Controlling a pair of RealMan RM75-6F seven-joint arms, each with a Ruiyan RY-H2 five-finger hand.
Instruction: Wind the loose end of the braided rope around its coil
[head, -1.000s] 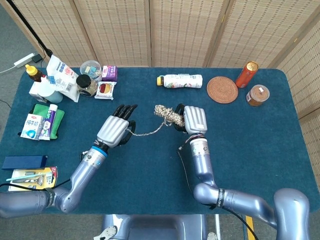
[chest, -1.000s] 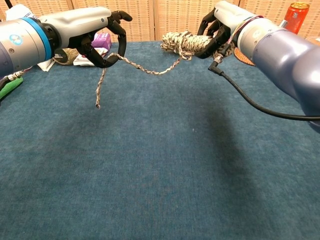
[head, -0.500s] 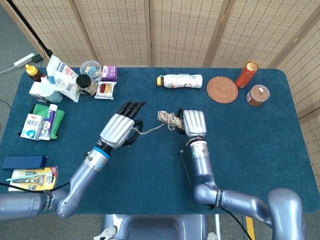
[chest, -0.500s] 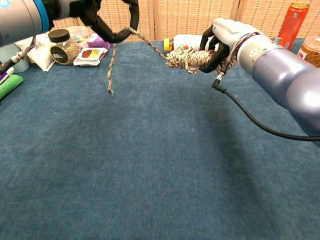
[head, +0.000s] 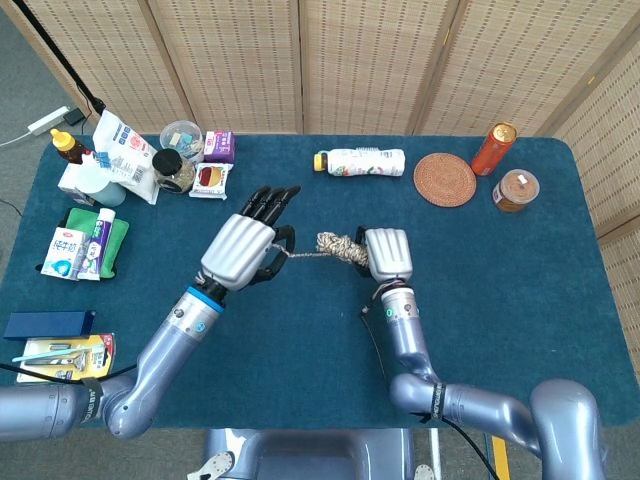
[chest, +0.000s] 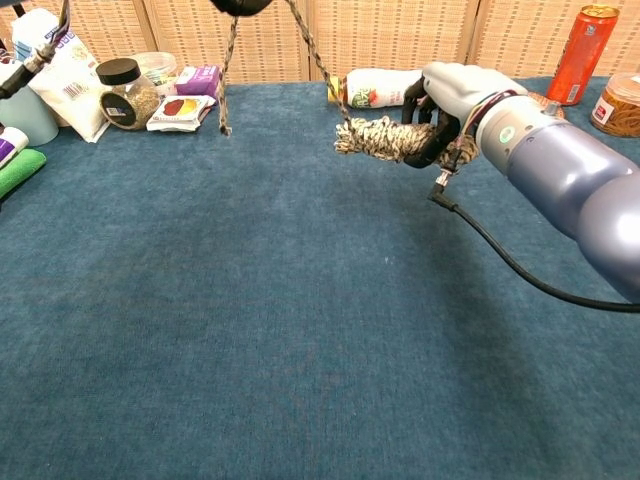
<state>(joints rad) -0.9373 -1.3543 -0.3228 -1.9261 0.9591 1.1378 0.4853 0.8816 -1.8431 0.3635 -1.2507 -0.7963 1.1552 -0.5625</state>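
The right robot hand (head: 387, 254) held the beige-and-brown braided rope coil (chest: 385, 138) in the air above the blue cloth-covered counter (chest: 300, 330), its dark fingers (chest: 432, 143) wrapped around the coil's right end so that the bundle lay roughly level. From the coil's left end the loose strand of the braided rope (chest: 308, 45) ran up and to the left to the left robot hand (head: 243, 250), which gripped it between thumb and fingers near the top of the chest view, while the frayed tail (chest: 228, 75) hung down from that hand without touching the counter. In the head view the two hands were near each other over the middle of the counter, the strand taut between them. Along the far edge lay a white plastic bottle (head: 360, 161) on its side, a round woven coaster (head: 444, 179) and an upright orange can (head: 493, 148).
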